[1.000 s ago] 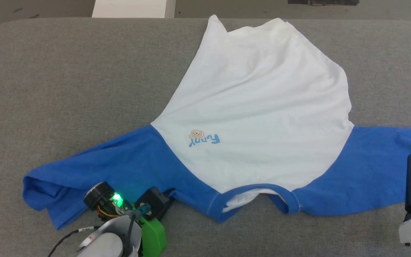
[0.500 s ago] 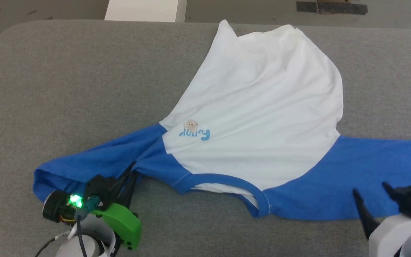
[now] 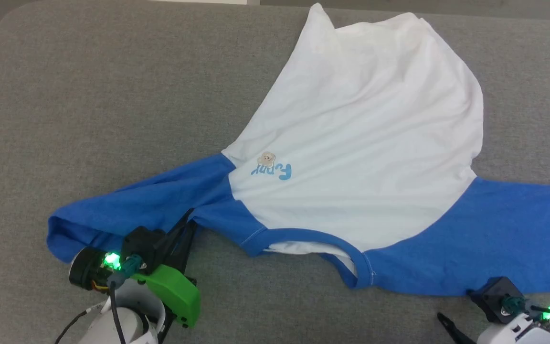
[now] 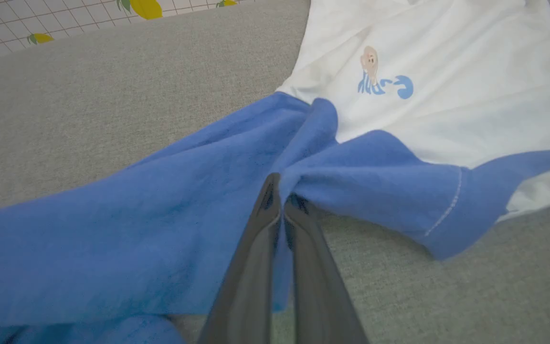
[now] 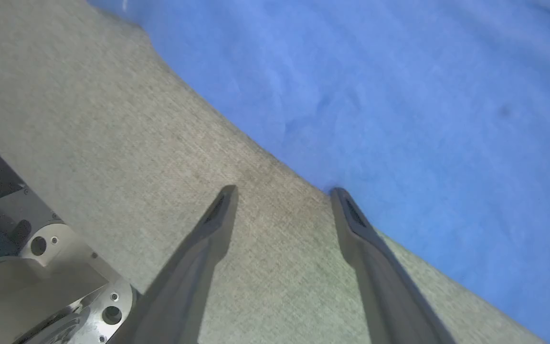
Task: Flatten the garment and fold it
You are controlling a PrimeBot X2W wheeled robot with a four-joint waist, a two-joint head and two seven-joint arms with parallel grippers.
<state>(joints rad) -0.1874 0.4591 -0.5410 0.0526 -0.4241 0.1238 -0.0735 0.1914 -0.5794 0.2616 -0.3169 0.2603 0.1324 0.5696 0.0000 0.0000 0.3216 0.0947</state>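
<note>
The garment [image 3: 365, 134] lies spread on the grey table, white body toward the far side, blue sleeves out to both sides, neckline toward me. My left gripper [image 3: 190, 225] is shut on a pinch of blue cloth at the left shoulder, near the sleeve's lower edge. The left wrist view shows the gripper [image 4: 280, 193] with its fingertips pressed together on a bunched blue fold of the garment [image 4: 447, 110]. My right gripper [image 5: 283, 191] is open over bare table, one fingertip [image 5: 339, 196] at the hem of the garment's right sleeve [image 5: 399, 95]. It shows low at the right [image 3: 463, 310].
The grey padded table [image 3: 89, 95] has a rounded far-left corner, with floor beyond it. A tiled surface with lemon prints [image 4: 41, 21] lies past the table in the left wrist view. Part of my own metal body [image 5: 31, 267] shows below the table edge.
The head camera has shifted. My left gripper has shut on the blue shoulder cloth and bunched it leftward. My right arm has swung down toward the right sleeve's near hem, staying open.
</note>
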